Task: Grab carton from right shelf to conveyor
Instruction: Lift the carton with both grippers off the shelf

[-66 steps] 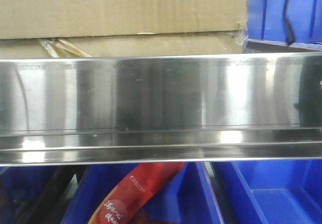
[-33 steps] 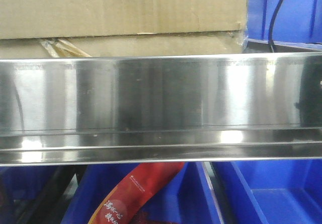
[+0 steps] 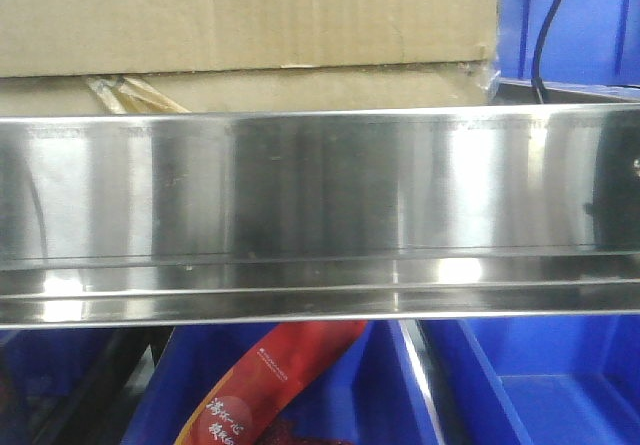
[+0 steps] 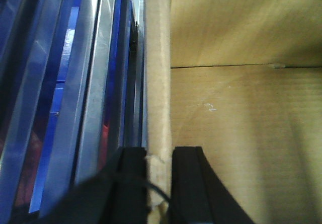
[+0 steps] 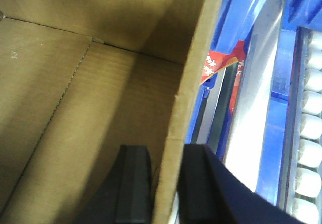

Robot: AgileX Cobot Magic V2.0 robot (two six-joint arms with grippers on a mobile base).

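Carton [image 3: 240,15] walls sit pinched in two grippers: left gripper [image 4: 158,156] clamps one wall, right gripper [image 5: 165,151] another, each narrowed to board thickness. One carton, plain brown corrugated, open-topped, fills 12 o'clock above one steel rail [image 3: 320,195]. One blue bin [image 3: 590,25] sits at 2 o'clock, one red packet [image 3: 265,385] at 6 o'clock.

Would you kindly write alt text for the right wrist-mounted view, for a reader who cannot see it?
The right tool clamps the upright cardboard wall of an open carton, one finger inside and one outside. Beyond the wall lie a red printed packet, blue bins, a metal rail and white conveyor rollers at the right edge.
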